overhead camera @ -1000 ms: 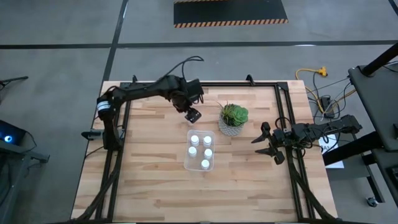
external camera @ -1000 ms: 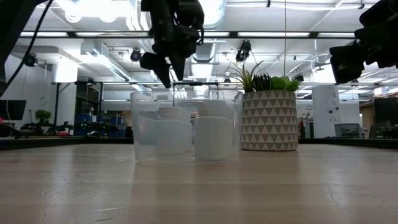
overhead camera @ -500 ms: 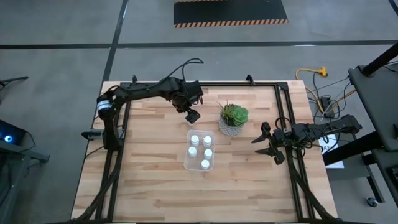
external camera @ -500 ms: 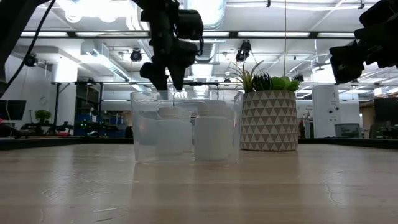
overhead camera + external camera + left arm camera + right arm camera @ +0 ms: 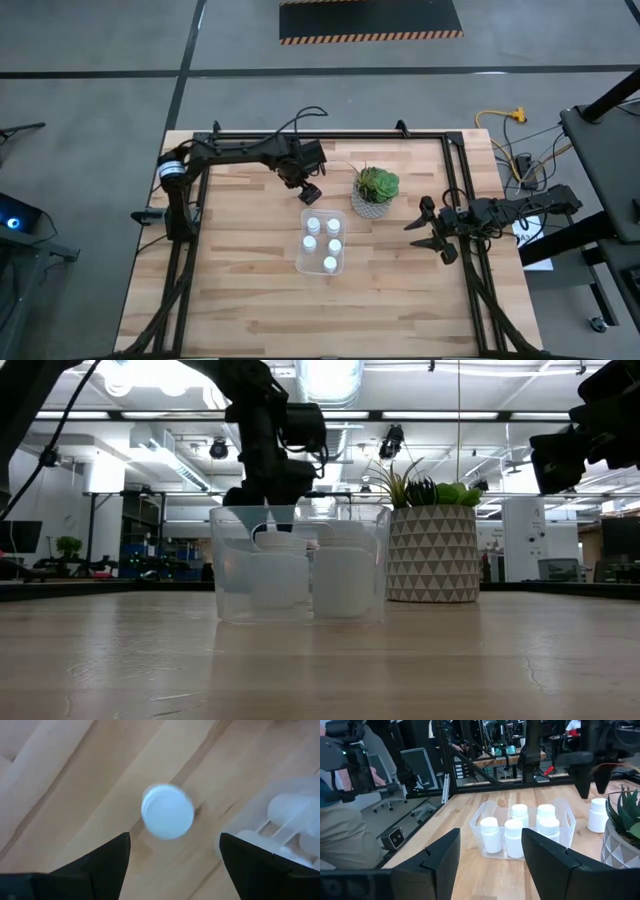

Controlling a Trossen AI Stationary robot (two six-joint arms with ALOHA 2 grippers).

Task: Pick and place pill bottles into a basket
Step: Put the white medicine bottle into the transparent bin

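Note:
A clear plastic basket (image 5: 321, 241) in the middle of the table holds several white pill bottles (image 5: 519, 831). One more white bottle (image 5: 167, 811) stands upright on the wood just beyond the basket's far end; it also shows in the right wrist view (image 5: 597, 815). My left gripper (image 5: 173, 839) is open and points down over this bottle, one finger on either side of its cap, without touching it. It also shows in the high view (image 5: 310, 186) and in the low view (image 5: 262, 510). My right gripper (image 5: 420, 232) waits open near the table's right edge.
A grey patterned pot with a green succulent (image 5: 376, 192) stands just right of the loose bottle and of the basket's far end. Black frame rails (image 5: 330, 136) run along the table's far and side edges. Bare wood (image 5: 230, 270) lies left of and in front of the basket.
My left gripper has gone down toward the loose bottle behind the basket, staying open. The bottles and the basket have kept still.

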